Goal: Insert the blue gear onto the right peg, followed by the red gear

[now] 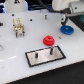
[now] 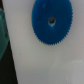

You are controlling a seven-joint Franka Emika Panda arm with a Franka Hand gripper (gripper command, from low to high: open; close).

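The blue gear (image 1: 66, 30) lies flat on the white table at the exterior view's right. In the wrist view the blue gear (image 2: 51, 21) shows its toothed rim and centre hole, with nothing on it. My gripper (image 1: 63, 21) hangs above and behind the gear; its fingers are too small and dark to tell how they stand. The red gear (image 1: 48, 40) rests on the table, just behind the grey black-rimmed plate (image 1: 44, 60). The right peg (image 1: 50, 49) stands upright and bare on that plate.
A shorter dark stub (image 1: 36, 56) stands on the plate's left part. A small beige figure-like object (image 1: 18, 26) stands at the back left. A small dark post (image 1: 44, 18) stands at the back middle. The table's edge (image 2: 9, 60) runs along one side of the wrist view.
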